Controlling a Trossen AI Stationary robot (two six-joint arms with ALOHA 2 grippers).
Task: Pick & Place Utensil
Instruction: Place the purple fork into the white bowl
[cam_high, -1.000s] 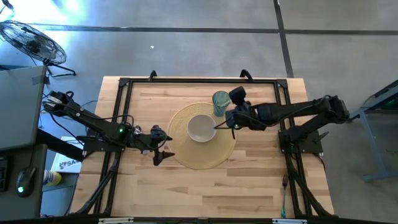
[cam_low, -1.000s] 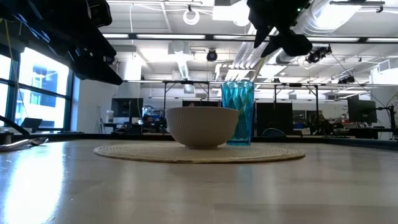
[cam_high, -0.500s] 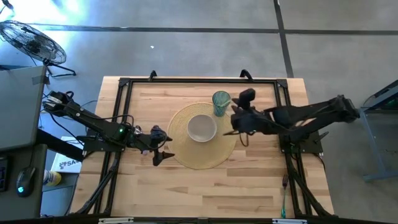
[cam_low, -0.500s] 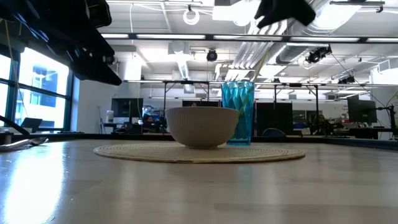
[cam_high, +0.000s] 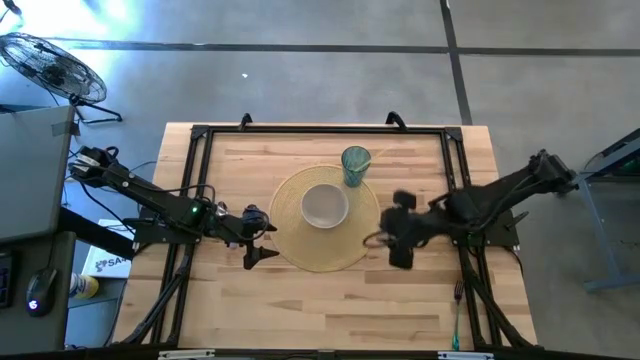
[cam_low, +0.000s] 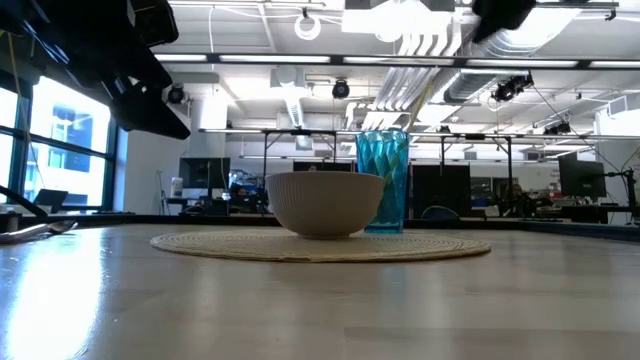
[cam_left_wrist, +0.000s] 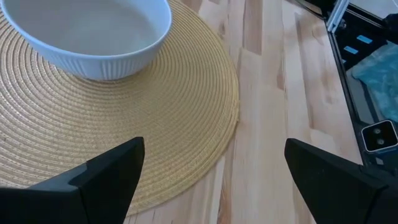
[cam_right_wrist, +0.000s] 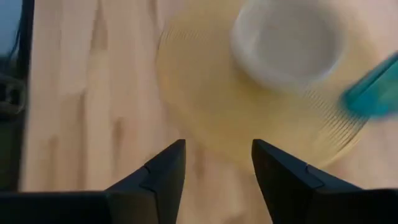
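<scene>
A green-handled fork (cam_high: 456, 312) lies flat on the wood near the table's near right corner; no gripper touches it. A white ribbed bowl (cam_high: 325, 206) (cam_low: 323, 203) stands in the middle of a round woven mat (cam_high: 300, 252). A teal tumbler (cam_high: 355, 165) (cam_low: 383, 180) stands at the mat's far edge. My right gripper (cam_high: 385, 240) (cam_right_wrist: 217, 149) hangs open above the mat's right edge, pointing toward the bowl (cam_right_wrist: 286, 40). My left gripper (cam_high: 268, 240) (cam_left_wrist: 214, 146) waits open over the mat's left edge, its fingers facing the bowl (cam_left_wrist: 87, 31).
A black frame (cam_high: 200, 135) borders the tabletop, with rails along the left and right sides. Bare wood (cam_high: 330, 305) stretches between the mat and the near edge. A fan (cam_high: 50, 65) and a desk stand off the table to the left.
My right gripper has swung from above the bowl and tumbler toward the table's near and right side, ending beside the mat's right edge. It has also moved mostly out of the low view. Bowl, tumbler, mat and fork have stayed in place.
</scene>
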